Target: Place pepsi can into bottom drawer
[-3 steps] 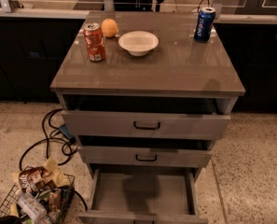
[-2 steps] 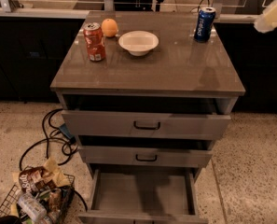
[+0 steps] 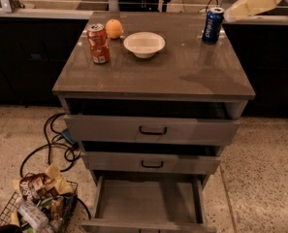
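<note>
The pepsi can point(image 3: 212, 25), dark blue with white lettering and a silver top, stands upright at the back right corner of the cabinet top point(image 3: 182, 67). My gripper point(image 3: 234, 12), cream-coloured, reaches in from the upper right; its tip is just right of the can's top and close to it. The bottom drawer point(image 3: 148, 203) is pulled out below the two upper drawers. Its flat grey floor shows and nothing lies in it.
A red-orange soda can point(image 3: 98, 43), an orange point(image 3: 114, 28) and a white bowl point(image 3: 144, 44) stand on the back left and middle of the top. The two upper drawers point(image 3: 152, 129) stick out slightly. Cables point(image 3: 56, 144) and a wire basket of trash point(image 3: 37, 205) lie on the floor at left.
My gripper has come into view from the right edge and moved left, up to the pepsi can. The can, the drawers and the other things have not moved.
</note>
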`<state>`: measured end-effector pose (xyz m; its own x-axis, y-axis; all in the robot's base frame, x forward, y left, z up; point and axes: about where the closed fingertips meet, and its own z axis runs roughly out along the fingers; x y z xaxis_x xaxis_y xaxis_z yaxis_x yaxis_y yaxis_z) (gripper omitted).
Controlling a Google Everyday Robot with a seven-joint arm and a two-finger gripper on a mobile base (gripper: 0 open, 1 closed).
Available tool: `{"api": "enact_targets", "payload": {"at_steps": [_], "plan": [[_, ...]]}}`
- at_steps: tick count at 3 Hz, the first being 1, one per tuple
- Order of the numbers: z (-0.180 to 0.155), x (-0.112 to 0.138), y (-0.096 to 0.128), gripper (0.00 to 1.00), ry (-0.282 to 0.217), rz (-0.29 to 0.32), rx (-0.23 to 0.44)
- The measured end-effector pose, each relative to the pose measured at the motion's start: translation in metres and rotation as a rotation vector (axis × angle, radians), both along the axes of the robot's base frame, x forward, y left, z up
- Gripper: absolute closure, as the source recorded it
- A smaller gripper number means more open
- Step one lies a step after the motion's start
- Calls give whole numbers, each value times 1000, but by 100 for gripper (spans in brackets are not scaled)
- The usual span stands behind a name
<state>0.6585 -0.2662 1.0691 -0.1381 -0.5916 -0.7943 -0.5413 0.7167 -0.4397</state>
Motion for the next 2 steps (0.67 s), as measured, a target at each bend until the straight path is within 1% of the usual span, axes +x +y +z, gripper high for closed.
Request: {"api": "enact_targets", "payload": {"at_steps": [1,2], "plan": [[-16,38,-15,0,-39,-34,76],[-43,75,-40,0,-26,-84,211]]}}
